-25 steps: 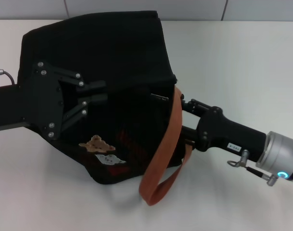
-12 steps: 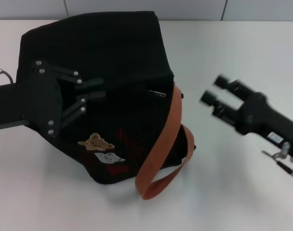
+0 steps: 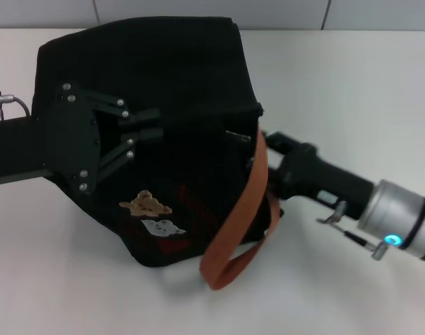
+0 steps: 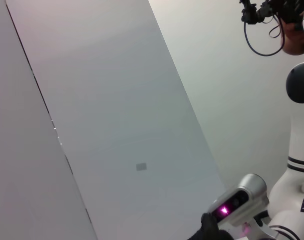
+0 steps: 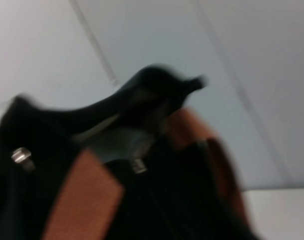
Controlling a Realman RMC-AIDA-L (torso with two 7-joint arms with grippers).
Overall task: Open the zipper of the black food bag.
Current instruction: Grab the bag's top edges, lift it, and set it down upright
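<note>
Lying on its side on the white table, the black food bag shows bear patches and an orange strap looping off its near edge. Left gripper over the bag's left half; jaws only slightly parted, most likely holding the bag's fabric. Right gripper at the bag's right edge, tips behind the strap; its jaws are open. Zipper: silver pull tab visible just beside the right gripper.
</note>
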